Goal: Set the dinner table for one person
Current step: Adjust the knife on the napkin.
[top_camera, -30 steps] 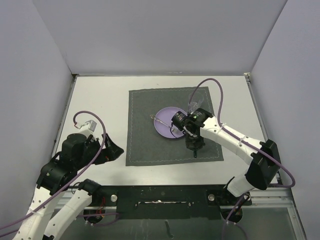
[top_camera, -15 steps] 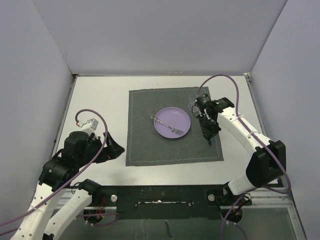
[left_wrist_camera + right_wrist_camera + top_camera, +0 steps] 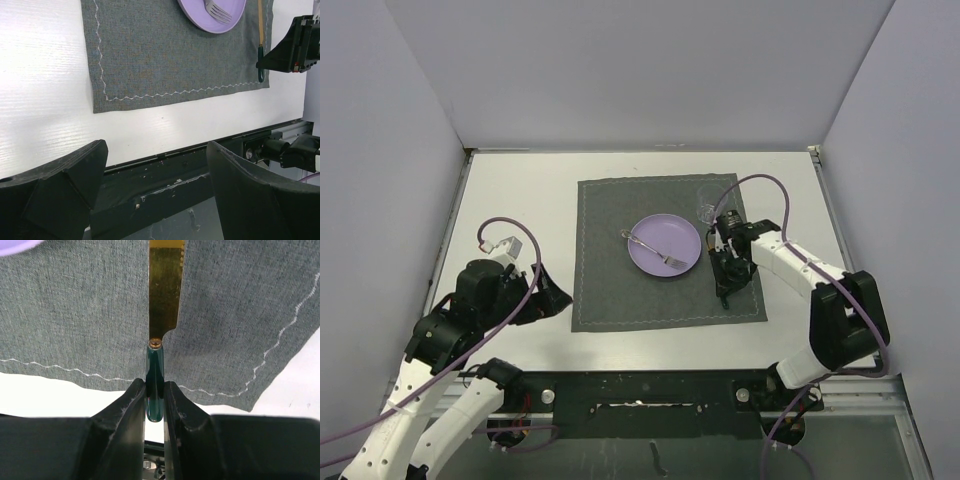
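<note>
On the white dinner table (image 3: 520,200) lies a dark grey placemat (image 3: 620,280) with a purple plate (image 3: 665,246) in its middle. A silver fork (image 3: 648,244) rests on the plate. My right gripper (image 3: 724,288) is low over the mat's right strip, just right of the plate. It is shut on the green handle (image 3: 155,390) of a knife. The gold blade (image 3: 166,290) points away along the mat; whether it touches the cloth I cannot tell. The left wrist view also shows the knife (image 3: 260,45). My left gripper (image 3: 556,300) hovers open and empty off the mat's near left corner.
A clear glass (image 3: 707,211) stands at the mat's far right corner, just beyond the right gripper. The table's dark metal front rail (image 3: 165,175) runs below the left gripper (image 3: 157,172). White walls close in the table on three sides.
The right gripper swung with the knife from over the plate's right rim to the mat's right strip, then settled toward the near edge. The left arm shifted slightly.
</note>
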`<state>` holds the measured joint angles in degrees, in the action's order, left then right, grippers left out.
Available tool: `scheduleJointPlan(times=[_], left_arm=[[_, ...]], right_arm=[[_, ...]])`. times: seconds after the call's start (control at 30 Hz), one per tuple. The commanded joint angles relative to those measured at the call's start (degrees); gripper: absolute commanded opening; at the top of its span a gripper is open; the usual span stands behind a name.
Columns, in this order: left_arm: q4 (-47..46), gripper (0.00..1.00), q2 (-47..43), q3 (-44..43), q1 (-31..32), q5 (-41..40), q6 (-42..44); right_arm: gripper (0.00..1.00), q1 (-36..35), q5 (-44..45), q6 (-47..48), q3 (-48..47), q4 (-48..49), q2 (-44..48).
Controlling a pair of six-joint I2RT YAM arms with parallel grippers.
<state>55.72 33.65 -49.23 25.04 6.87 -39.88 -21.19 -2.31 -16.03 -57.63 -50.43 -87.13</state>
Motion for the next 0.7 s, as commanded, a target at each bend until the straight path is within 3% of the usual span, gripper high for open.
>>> scheduleJointPlan(times=[0.0,0.67], left_arm=[[-3.43,0.8,-0.05,-0.21,-0.16,0.75,-0.08],[-2.67,0.79,0.13,0.35,-0.16,0.14,0.06]], right_arm=[[0.0,-0.08,-1.89,-1.28,0.24,6.0,-1.58],[0.0,4.98,-2.58,-1.37,0.83,12.2,-6.75]])
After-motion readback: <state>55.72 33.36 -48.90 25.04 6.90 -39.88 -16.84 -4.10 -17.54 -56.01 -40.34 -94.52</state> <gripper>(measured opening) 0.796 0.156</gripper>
